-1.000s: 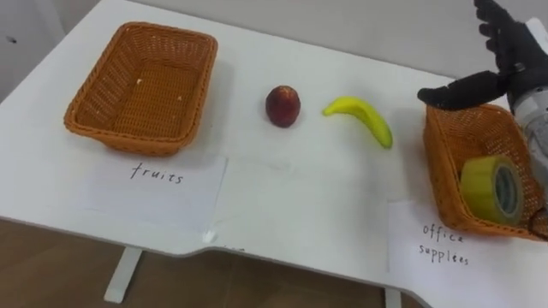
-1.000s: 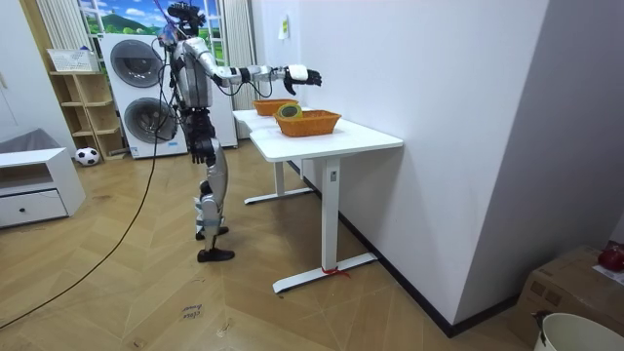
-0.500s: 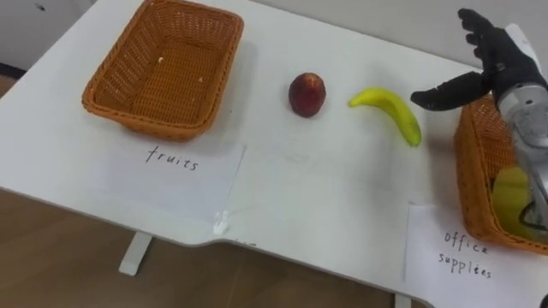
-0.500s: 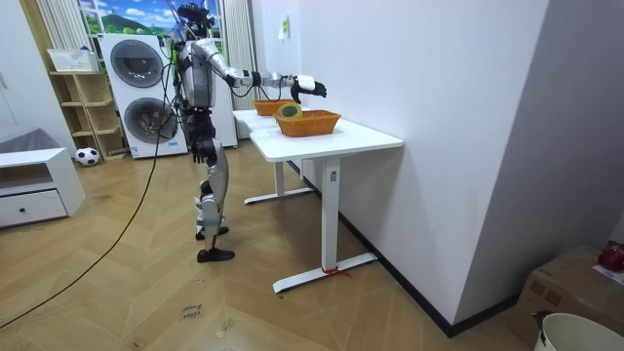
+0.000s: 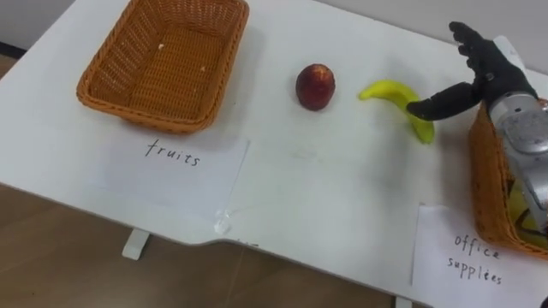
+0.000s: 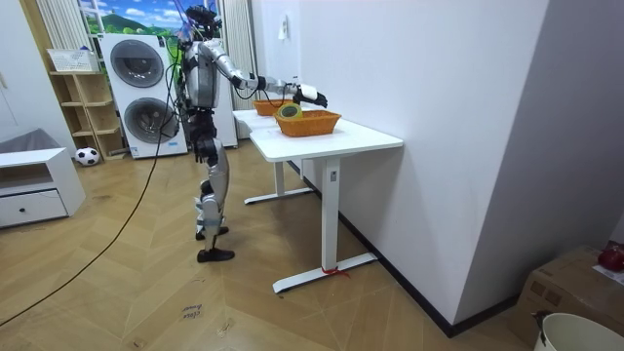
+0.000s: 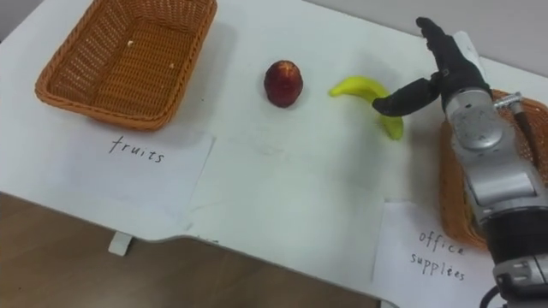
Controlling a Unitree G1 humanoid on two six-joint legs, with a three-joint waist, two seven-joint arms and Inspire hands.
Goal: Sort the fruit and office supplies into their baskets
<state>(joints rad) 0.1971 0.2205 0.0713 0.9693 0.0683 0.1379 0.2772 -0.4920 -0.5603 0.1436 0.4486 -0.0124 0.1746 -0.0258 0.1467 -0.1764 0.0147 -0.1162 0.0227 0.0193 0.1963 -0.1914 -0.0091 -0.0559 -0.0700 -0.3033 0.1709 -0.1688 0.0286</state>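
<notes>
The banana [image 5: 385,88] lies on the white table [image 5: 325,184], not yet in any basket. The right hand [image 5: 490,73] is just to the right of the banana, wide open and holding nothing: its fingers [image 5: 467,38] are straight and spread, and its thumb reaches out over the banana's right end. Whether the thumb touches the banana, I cannot tell. Just left of the banana lies a red round fruit [image 5: 315,85], apart from it. Far left of the banana stands the fruit basket [image 5: 137,115] with a paper label [image 5: 184,162] before it. Right of the banana, behind the forearm, stands the office basket [image 5: 484,171], which holds a yellow tape roll [image 6: 289,112]. In the room view the robot stands upright at the table, and its left hand [image 6: 202,152] hangs by its hip; the state of this hand I cannot tell.
</notes>
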